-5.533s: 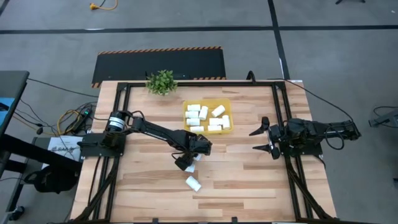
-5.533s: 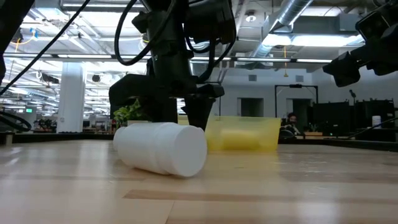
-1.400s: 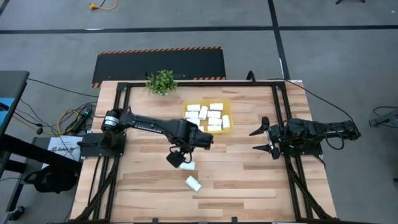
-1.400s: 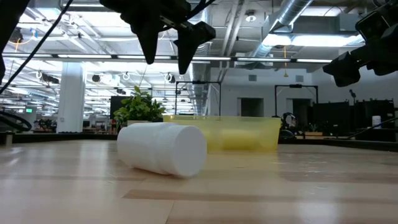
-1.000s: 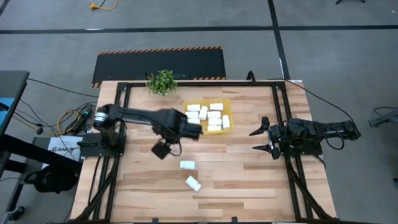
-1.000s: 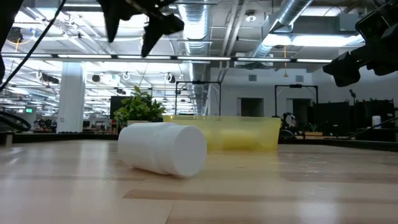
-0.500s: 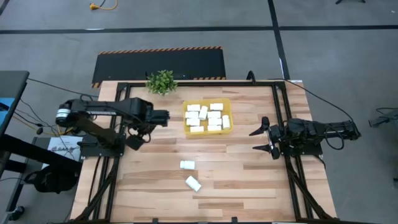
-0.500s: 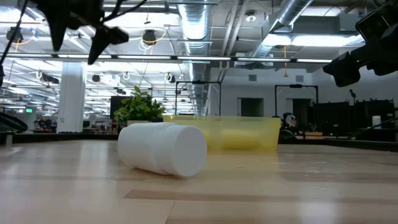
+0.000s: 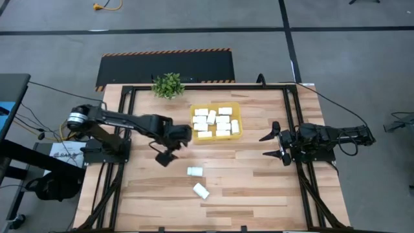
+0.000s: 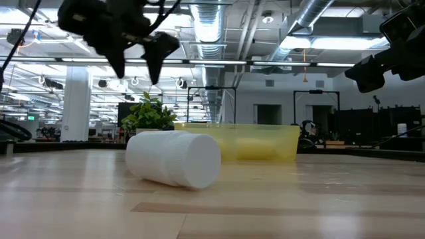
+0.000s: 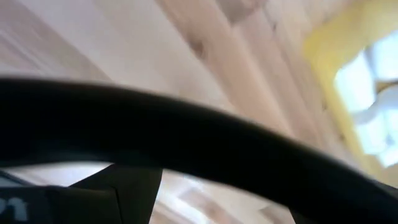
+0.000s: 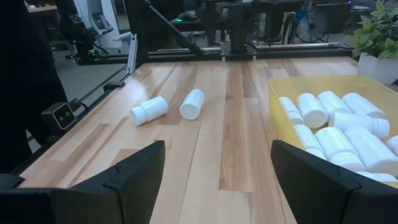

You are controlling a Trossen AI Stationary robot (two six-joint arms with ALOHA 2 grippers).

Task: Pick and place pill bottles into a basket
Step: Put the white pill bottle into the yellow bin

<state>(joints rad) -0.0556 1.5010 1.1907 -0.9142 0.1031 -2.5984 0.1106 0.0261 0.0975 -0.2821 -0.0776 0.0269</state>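
Your bench point(image 9: 246, 175) is pale wooden planks inside a black frame, set on a grey floor with a hazard-striped dark mat point(image 9: 165, 68) behind it. The yellow basket point(image 9: 215, 107) sits toward the far edge, about ten pill bottles point(image 9: 217, 122) lying in it, and a potted plant point(image 9: 168, 85) stands near its corner. Two loose bottles point(image 9: 197, 181) lie on bare wood nearer you. Your left hand point(image 9: 165, 157) hangs above the bench, open and empty; your right hand point(image 9: 270, 145) waits open at the right side.
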